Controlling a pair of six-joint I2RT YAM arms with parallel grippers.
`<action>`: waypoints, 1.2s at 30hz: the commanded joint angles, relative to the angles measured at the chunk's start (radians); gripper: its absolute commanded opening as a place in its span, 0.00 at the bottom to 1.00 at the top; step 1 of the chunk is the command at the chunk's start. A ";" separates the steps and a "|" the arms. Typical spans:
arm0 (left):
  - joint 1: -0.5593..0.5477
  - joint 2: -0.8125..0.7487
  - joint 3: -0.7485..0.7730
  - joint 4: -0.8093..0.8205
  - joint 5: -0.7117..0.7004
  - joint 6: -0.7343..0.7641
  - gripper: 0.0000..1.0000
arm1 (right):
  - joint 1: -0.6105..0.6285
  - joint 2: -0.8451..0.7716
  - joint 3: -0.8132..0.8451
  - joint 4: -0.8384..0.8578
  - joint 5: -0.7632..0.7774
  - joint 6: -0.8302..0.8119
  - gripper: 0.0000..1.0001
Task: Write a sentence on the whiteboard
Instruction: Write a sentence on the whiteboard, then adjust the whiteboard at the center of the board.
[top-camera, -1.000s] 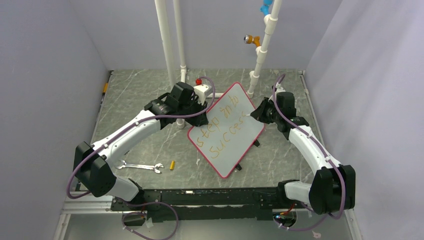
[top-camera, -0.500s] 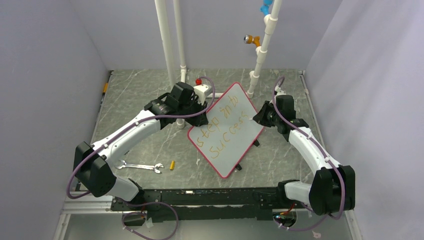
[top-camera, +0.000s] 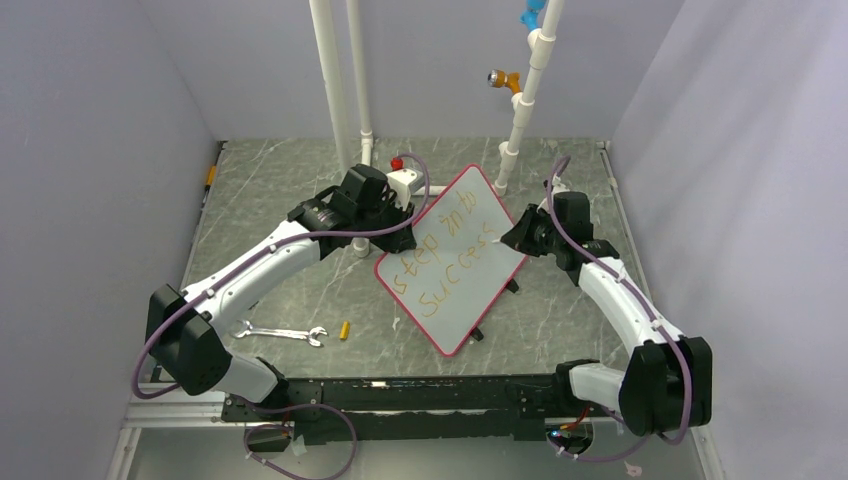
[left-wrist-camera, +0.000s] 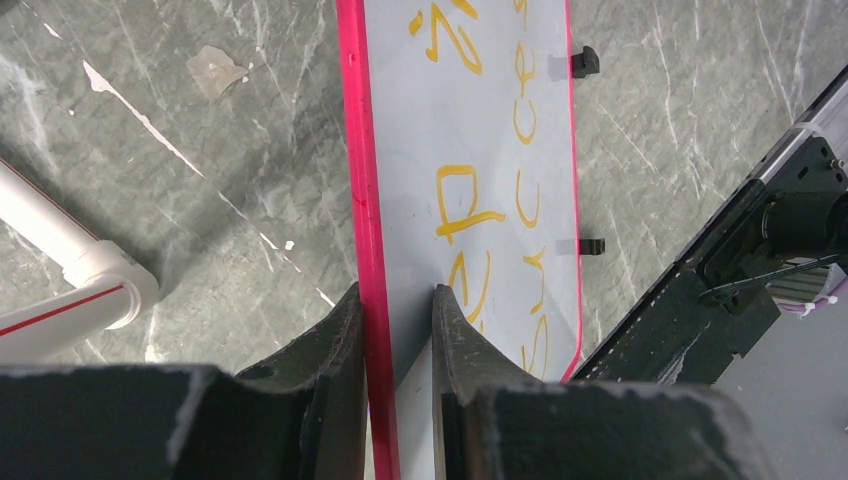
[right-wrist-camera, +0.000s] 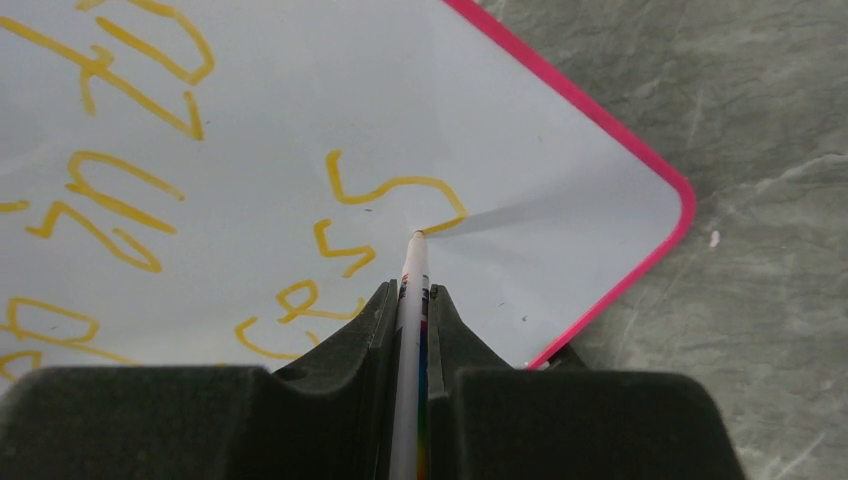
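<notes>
The whiteboard (top-camera: 466, 312), white with a pink rim, stands tilted above the table. My left gripper (top-camera: 404, 236) is shut on its left edge; the left wrist view has the pink rim pinched between the jaws (left-wrist-camera: 396, 292). The sentence (top-camera: 450, 262) is orange-yellow, in two lines reading "step into" and "success". My right gripper (top-camera: 510, 233) is shut on a white marker (right-wrist-camera: 412, 272). The marker's tip touches the whiteboard (right-wrist-camera: 560, 180) at the end of the final "s" (right-wrist-camera: 392, 188).
A wrench (top-camera: 282, 333) and a small yellow cap (top-camera: 344, 330) lie on the table at the front left. White pipes (top-camera: 335, 90) (top-camera: 525, 100) rise at the back. Two black clips (left-wrist-camera: 585, 62) stick out from the board's front right edge.
My right gripper has shifted a little right and then back left with the marker at the end of the lower line. The left arm and the board have stayed still.
</notes>
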 joint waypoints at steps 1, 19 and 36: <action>0.000 -0.023 -0.012 -0.008 -0.120 0.135 0.00 | 0.006 -0.021 0.038 0.029 -0.097 0.042 0.00; 0.002 -0.049 -0.016 -0.006 -0.121 0.129 0.00 | 0.007 -0.348 0.198 -0.284 0.062 0.065 0.00; -0.005 -0.042 -0.050 -0.052 0.066 0.065 0.00 | 0.007 -0.522 0.142 -0.376 0.052 0.075 0.00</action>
